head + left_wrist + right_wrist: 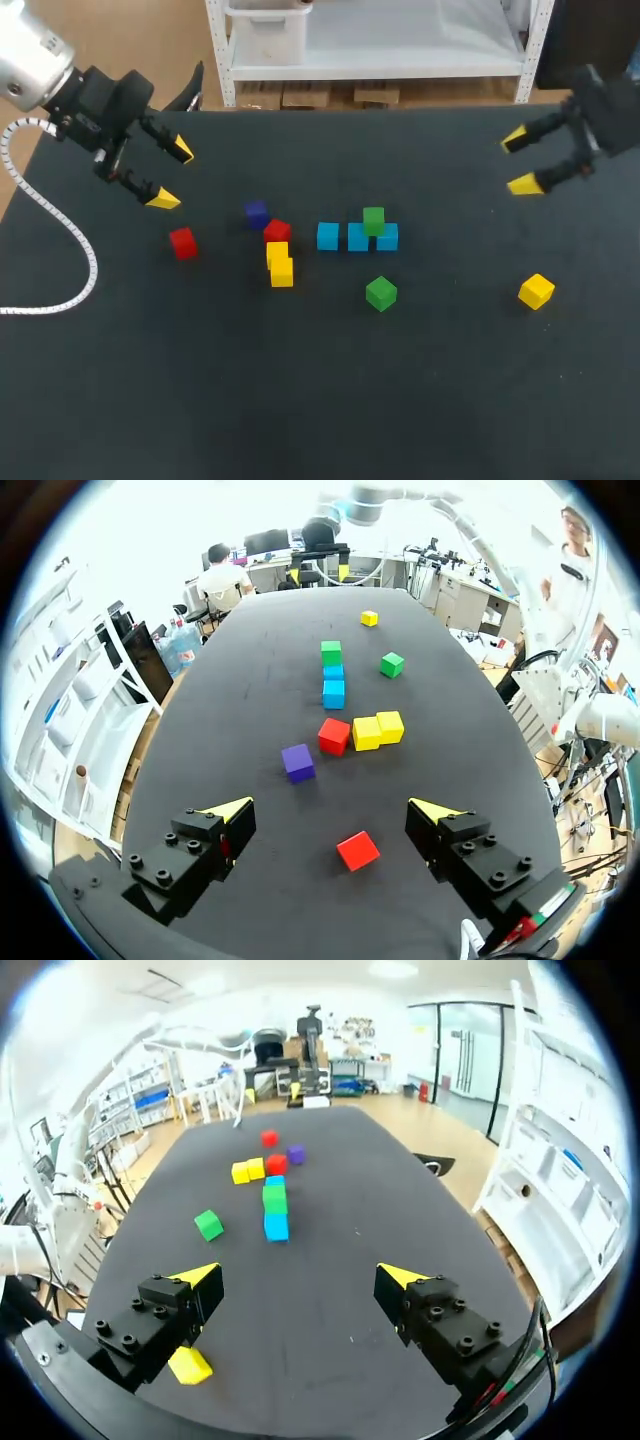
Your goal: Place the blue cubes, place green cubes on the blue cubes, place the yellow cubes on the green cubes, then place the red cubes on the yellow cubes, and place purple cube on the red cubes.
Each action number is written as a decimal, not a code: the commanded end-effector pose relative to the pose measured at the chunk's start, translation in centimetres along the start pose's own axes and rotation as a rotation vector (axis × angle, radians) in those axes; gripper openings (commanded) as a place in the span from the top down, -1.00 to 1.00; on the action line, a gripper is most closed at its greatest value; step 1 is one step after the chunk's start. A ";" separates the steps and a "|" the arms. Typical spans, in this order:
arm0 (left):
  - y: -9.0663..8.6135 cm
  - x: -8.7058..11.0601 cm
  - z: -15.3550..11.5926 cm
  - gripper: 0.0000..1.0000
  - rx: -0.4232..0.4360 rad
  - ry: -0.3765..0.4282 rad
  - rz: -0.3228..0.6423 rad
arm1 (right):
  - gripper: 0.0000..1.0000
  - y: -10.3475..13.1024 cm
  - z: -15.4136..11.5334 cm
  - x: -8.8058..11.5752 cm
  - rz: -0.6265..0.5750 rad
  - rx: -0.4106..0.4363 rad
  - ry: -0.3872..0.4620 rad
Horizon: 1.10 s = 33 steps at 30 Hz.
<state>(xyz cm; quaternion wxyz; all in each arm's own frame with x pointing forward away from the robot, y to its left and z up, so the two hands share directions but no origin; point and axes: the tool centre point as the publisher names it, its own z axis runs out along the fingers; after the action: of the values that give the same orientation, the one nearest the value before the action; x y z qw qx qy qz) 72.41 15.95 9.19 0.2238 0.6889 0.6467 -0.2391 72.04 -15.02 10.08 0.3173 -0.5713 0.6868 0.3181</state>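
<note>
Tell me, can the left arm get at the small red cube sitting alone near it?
Probably yes. The left gripper hangs open close to the lone red cube, nothing lies between them, and the small purple cube sits well apart.

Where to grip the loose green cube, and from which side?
Probably from above, pinching two opposite side faces of the loose green cube. It sits alone, nothing touching it, turned askew to the blue cubes, so rotate the wrist to match.

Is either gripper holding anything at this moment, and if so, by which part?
Nothing is held: the left gripper and the right gripper are both open and empty.
</note>
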 end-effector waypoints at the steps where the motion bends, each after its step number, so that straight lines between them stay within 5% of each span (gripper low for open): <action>1: 0.1 0.1 0.0 -1.00 0.000 -0.003 0.004 | -1.00 -0.5 -2.5 1.0 -0.011 -0.045 -0.139; 14: 0.1 0.1 0.0 -1.00 0.000 -0.003 0.004 | -1.00 -1.1 -4.4 2.1 -0.079 -0.112 -0.024; 21: -2.1 -3.3 3.0 -1.00 -0.007 0.011 0.151 | -1.00 -1.1 -4.4 2.1 -0.079 -0.112 -0.024; 33: -6.7 -10.1 7.7 -1.00 0.166 0.181 0.352 | -1.00 -1.1 -4.4 2.1 -0.079 -0.112 -0.024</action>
<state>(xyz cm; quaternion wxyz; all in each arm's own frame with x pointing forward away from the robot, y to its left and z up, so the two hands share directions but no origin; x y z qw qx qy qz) 64.70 5.49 9.03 0.1782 0.8138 0.5129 -0.2073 72.49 -19.94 10.93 0.3044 -0.6111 0.6413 0.3501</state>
